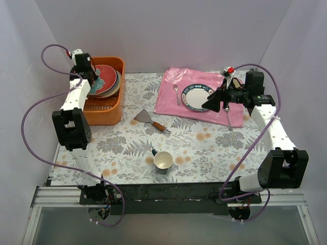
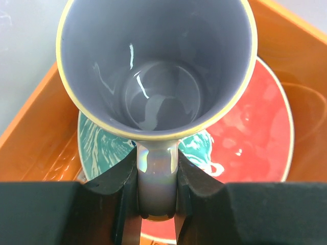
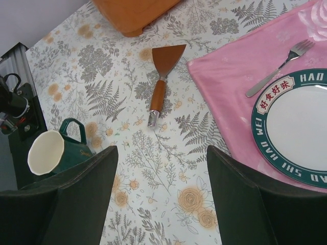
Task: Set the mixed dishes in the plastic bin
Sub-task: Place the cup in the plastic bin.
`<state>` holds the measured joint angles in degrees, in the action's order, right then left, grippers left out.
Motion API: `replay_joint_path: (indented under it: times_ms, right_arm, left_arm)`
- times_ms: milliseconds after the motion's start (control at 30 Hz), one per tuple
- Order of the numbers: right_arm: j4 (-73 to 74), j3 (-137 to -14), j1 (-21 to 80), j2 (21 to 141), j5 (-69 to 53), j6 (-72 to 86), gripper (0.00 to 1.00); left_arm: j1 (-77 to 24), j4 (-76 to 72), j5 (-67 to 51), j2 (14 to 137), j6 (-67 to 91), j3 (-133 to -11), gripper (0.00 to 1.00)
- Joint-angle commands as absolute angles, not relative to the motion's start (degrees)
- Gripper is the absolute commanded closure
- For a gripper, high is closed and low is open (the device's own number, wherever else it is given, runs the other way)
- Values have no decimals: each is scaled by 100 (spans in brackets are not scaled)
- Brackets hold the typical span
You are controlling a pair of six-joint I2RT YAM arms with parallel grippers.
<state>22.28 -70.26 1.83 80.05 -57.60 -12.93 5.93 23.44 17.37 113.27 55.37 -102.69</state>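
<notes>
My left gripper (image 1: 91, 76) is over the orange plastic bin (image 1: 115, 109) at the back left. In the left wrist view it (image 2: 157, 189) is shut on the handle of the lilac mug (image 2: 153, 66), held upright with its mouth open to the camera. Under the mug lies a red and teal plate (image 2: 255, 138) on a stack of plates (image 1: 108, 80) inside the bin (image 2: 30, 148). The other dishes in the stack are mostly hidden. My right gripper (image 1: 210, 102) is open and empty (image 3: 162, 194), hovering over the pink cloth (image 1: 168, 97).
A blue-rimmed white plate (image 1: 196, 97) (image 3: 301, 127) and a fork (image 3: 278, 66) lie on the pink cloth. A wooden-handled spatula (image 1: 150, 120) (image 3: 162, 76) lies mid-table. A cream mug with dark handle (image 1: 163, 160) (image 3: 48, 150) stands near the front.
</notes>
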Motion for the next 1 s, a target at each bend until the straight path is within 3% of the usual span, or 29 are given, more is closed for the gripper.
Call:
replay_joint_path:
  times_ms: [0, 133, 200, 300, 333, 367, 967]
  right_arm:
    - [2083, -6917, 123, 7831, -5933, -1380, 22]
    - [2057, -6838, 106, 7787, -5941, -1362, 22]
    - [2013, -6777, 97, 7770, -5950, -1327, 22]
    - [1960, -6715, 88, 7734, -5950, -1283, 22]
    - [1951, -6697, 79, 7726, -5950, -1266, 22]
    - [1942, -6689, 79, 7717, -5950, -1257, 22]
    - [1828, -6504, 53, 7585, -6003, -1204, 22]
  left_arm:
    - [606, 1723, 2048, 11294, 5555, -10818, 100]
    - [607, 1731, 2022, 11531, 5572, -10995, 100]
    - [615, 1810, 2013, 11593, 5625, -11056, 89]
    - [606, 1872, 1916, 11672, 5704, -11127, 80]
    - [606, 1863, 1890, 11681, 5721, -11127, 68]
    - [598, 1872, 1829, 11681, 5739, -11110, 64]
    - [598, 2101, 1758, 11066, 5827, -10995, 14]
